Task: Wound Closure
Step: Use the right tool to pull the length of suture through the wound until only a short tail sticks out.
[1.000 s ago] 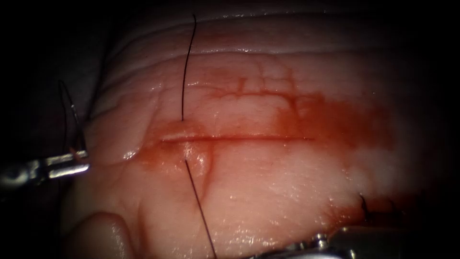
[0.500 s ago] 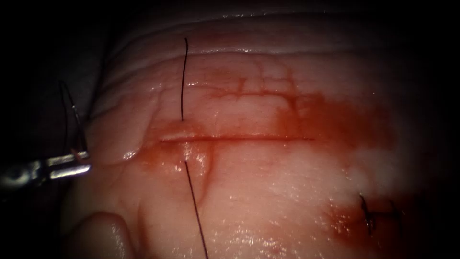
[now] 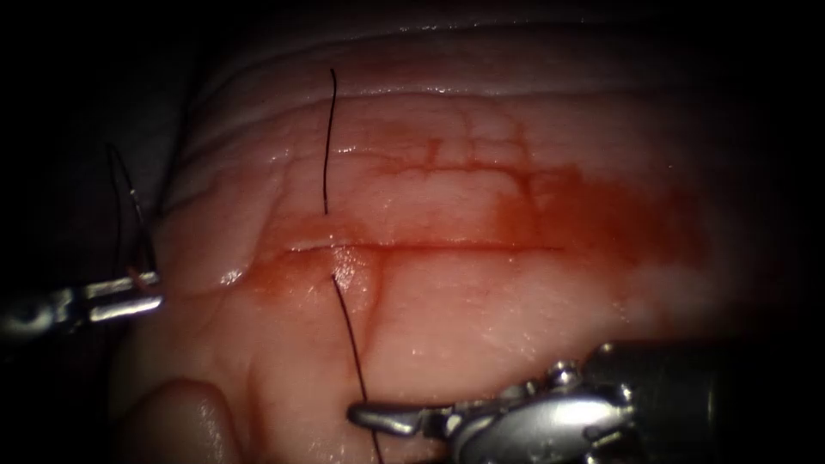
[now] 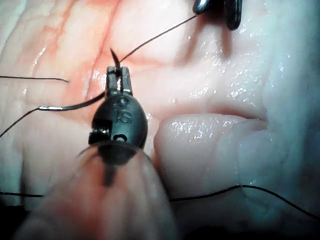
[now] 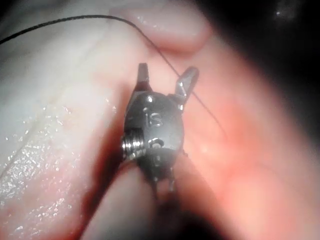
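The cut (image 3: 447, 248) runs across the tissue (image 3: 516, 309). A dark thread (image 3: 326, 146) enters above the cut's left end and comes out below it. Off the left end of the cut, my left tool (image 3: 129, 296) is shut on the curved needle (image 3: 133, 215) near one end of its curve; the needle is out of the tissue. The close left wrist view shows those jaws (image 4: 118, 82) clamped on the needle (image 4: 75, 104). My right tool (image 3: 365, 417) lies below the cut, jaws open (image 5: 165, 77) and holding nothing, with the thread (image 5: 60, 21) passing right by them.
Red fluid (image 3: 601, 215) stains the tissue along and to the right of the cut. A rounded fold of tissue (image 3: 176, 421) bulges at the lower left. In the left wrist view, the other arm's jaws (image 4: 215, 7) hang by the thread (image 4: 160, 35).
The thread's free tail above the cut got shorter. The right tool dropped out of the endoscope view, then came back lower right with its jaws open beside the thread. The left tool stayed still.
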Tool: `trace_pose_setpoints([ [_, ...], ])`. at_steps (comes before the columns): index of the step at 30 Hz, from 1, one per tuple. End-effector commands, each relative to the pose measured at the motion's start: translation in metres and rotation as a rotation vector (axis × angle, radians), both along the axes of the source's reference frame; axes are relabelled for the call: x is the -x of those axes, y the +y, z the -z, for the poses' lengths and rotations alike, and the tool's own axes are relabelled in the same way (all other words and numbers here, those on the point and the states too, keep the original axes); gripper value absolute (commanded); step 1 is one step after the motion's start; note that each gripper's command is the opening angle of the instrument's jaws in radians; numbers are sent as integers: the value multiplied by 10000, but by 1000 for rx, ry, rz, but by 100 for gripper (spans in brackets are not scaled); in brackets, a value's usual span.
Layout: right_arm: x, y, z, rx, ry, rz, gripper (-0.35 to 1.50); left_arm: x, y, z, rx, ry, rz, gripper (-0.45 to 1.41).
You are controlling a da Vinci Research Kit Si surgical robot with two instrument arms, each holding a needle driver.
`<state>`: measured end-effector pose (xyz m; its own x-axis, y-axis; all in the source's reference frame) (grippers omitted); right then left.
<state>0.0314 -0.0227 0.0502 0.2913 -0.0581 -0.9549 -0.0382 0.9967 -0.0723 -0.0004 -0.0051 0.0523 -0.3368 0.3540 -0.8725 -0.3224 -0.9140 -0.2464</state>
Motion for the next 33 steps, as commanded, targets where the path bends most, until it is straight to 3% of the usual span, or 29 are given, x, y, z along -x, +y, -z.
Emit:
trace_pose_setpoints([
  [1, -10, 16, -29, 4, -2, -9, 131, 5, -2, -6, -1, -1, -1, -45],
  [10, -25, 57, -93, 4, -7, -39, 123, 5, -3, -6, -1, -1, -1, -45],
  [15, -34, 70, -111, -33, -3, -51, 69, 5, -3, -6, -2, 0, -3, -45],
  [16, -35, 72, -112, -33, -2, -51, 47, 5, -3, -6, -2, 0, -3, -45],
  [18, -37, 72, -114, -32, 0, -54, -25, 5, -3, -6, -1, 0, -3, -45],
  [19, -37, 72, -114, -37, 0, -56, -35, 5, -3, -6, -1, 0, -3, -45],
  [27, -32, 62, -105, -123, -18, -73, -35, 5, -3, -6, -1, 0, -3, -45],
  [33, -21, 37, -78, -124, -18, -51, -35, 5, -3, -6, -6, -1, 0, -45],
])
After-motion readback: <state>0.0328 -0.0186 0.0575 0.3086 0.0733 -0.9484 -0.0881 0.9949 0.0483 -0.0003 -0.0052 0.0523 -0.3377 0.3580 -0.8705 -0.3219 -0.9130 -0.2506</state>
